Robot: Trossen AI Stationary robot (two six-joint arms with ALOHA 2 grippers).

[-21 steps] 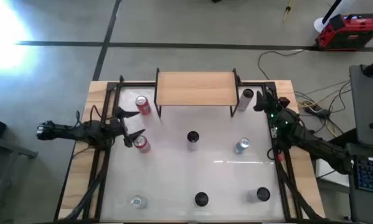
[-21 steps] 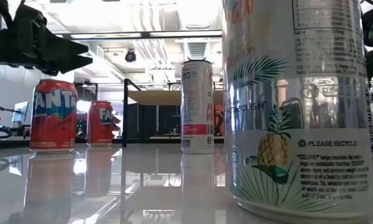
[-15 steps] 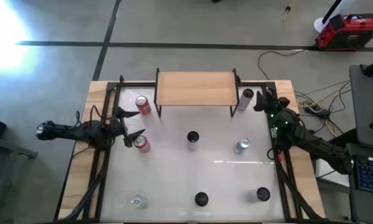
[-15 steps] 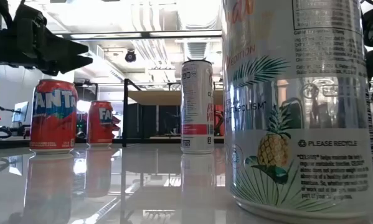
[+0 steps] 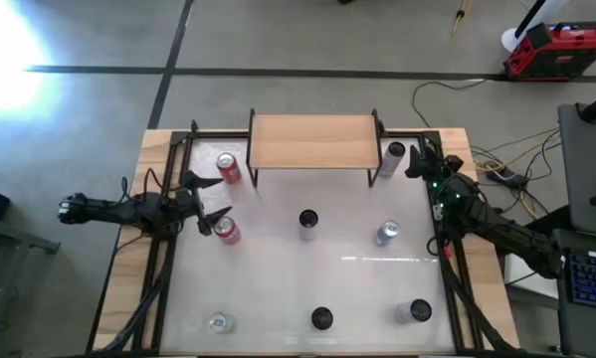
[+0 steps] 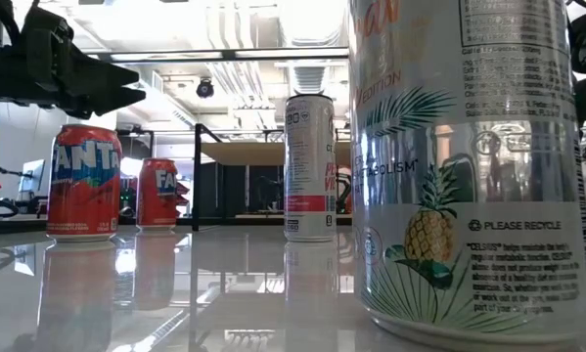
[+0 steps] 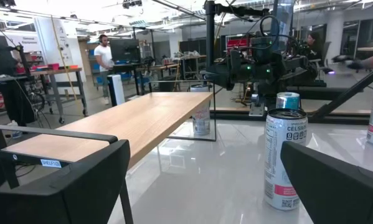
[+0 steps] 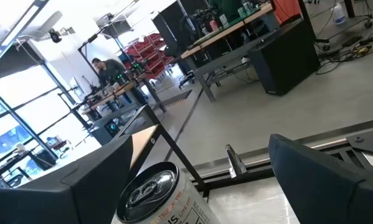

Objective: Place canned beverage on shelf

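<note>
The shelf (image 5: 312, 142), a tan wooden top on thin black legs, stands at the table's far middle; it also shows in the left wrist view (image 7: 111, 124). A white can (image 5: 392, 157) stands on the table at the shelf's right end. My right gripper (image 5: 409, 161) is open beside it, and in the right wrist view (image 8: 202, 174) the can's top (image 8: 152, 183) shows just beyond the fingers, close to one. My left gripper (image 5: 210, 199) is open and empty, raised between two red Fanta cans (image 5: 228, 167) (image 5: 226, 231), above can height in the low view (image 6: 77, 78). My right gripper stands level with its open fingers just short of the white can's upper part (image 8: 174, 199), coming from the table's right. The can stands upright on the table. It is close to one finger (image 8: 93, 180), and I cannot tell whether it touches.
Other upright cans stand about the table: a dark-topped one (image 5: 307, 221) at the middle, a silver one (image 5: 387, 234) to its right, and three along the near edge (image 5: 216, 322) (image 5: 321, 318) (image 5: 414, 311). A black frame (image 5: 168, 259) runs along the table's sides.
</note>
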